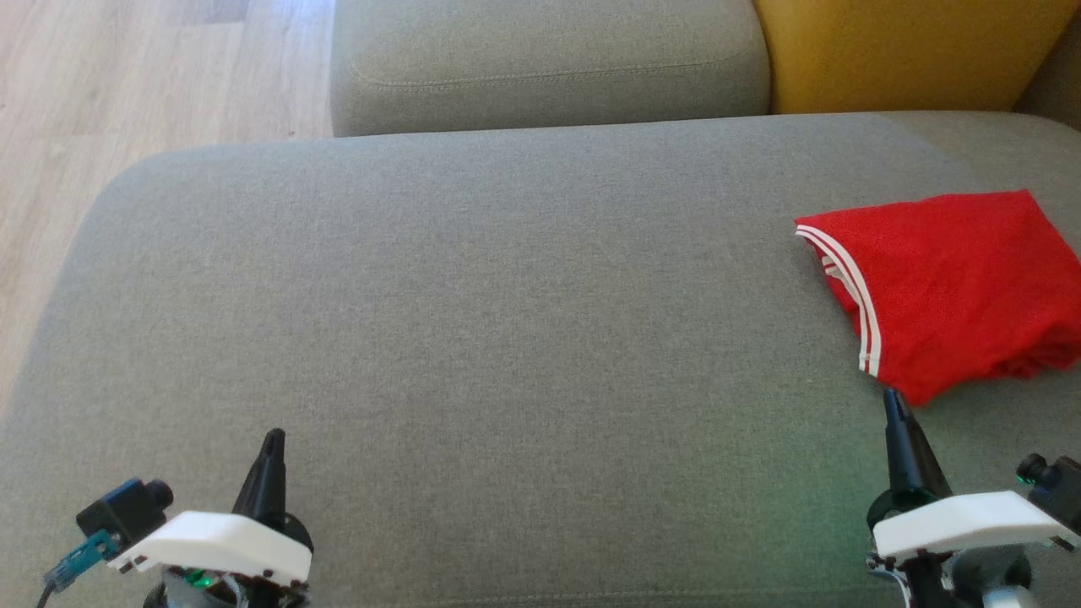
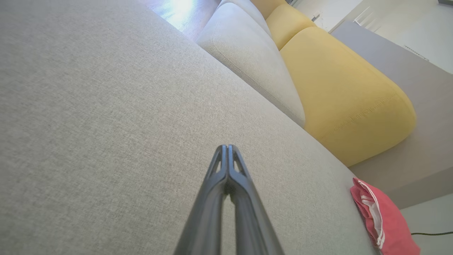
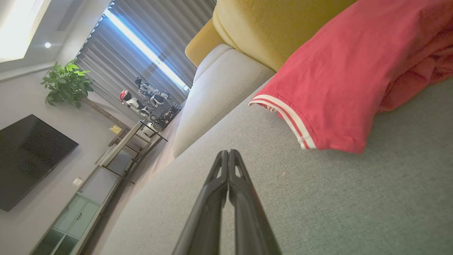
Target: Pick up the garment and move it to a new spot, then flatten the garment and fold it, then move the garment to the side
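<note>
The garment (image 1: 954,287) is red with white stripes along its hem, lying folded on the right part of the grey sofa seat (image 1: 473,312). It shows too at the lower right of the left wrist view (image 2: 384,221) and large at the upper right of the right wrist view (image 3: 350,81). My right gripper (image 1: 893,399) is shut and empty, its tips just short of the garment's near corner. My left gripper (image 1: 274,439) is shut and empty too, low at the left over bare seat, far from the garment. Both pairs of fingers press together in the wrist views (image 2: 226,147) (image 3: 226,152).
A grey back cushion (image 1: 549,59) and a yellow cushion (image 1: 904,51) stand behind the seat. Wooden floor (image 1: 127,84) lies beyond the seat's left edge. In the right wrist view a television (image 3: 28,156), a plant (image 3: 67,83) and a low cabinet (image 3: 88,198) stand across the room.
</note>
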Motion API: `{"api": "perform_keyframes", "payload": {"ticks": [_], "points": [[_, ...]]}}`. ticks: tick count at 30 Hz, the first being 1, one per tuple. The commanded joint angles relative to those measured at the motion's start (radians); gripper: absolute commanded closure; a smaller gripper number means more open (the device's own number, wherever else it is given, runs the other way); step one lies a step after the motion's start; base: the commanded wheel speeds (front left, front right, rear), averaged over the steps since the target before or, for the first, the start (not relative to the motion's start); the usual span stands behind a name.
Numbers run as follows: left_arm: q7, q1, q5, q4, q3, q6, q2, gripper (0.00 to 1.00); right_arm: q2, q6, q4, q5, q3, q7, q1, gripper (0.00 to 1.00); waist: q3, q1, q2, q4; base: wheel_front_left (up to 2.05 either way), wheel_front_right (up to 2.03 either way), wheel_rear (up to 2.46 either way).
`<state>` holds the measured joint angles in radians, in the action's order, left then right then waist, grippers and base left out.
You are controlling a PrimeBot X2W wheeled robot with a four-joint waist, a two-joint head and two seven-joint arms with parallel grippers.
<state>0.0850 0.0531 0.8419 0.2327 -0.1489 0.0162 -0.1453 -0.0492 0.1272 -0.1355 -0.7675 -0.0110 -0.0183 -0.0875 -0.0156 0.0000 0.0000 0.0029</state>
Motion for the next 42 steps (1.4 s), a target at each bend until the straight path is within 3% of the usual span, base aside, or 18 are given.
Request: {"api": "perform_keyframes", "payload": {"ticks": [1,42], "points": [[-0.007,-0.059,0.026,-0.026,0.029,-0.013,-0.002,1.00,-0.023,0.001,0.026,-0.033,0.002,-0.003,0.052,1.00,0.000,0.0000,0.0000,0.000,0.00,0.00,0.00],[-0.114,-0.117,0.457,-0.004,0.159,-0.090,0.050,1.00,-0.028,0.003,-0.051,-0.519,-0.034,-0.037,0.133,1.00,0.011,0.0000,0.0000,-0.002,0.00,0.00,0.00]]}}
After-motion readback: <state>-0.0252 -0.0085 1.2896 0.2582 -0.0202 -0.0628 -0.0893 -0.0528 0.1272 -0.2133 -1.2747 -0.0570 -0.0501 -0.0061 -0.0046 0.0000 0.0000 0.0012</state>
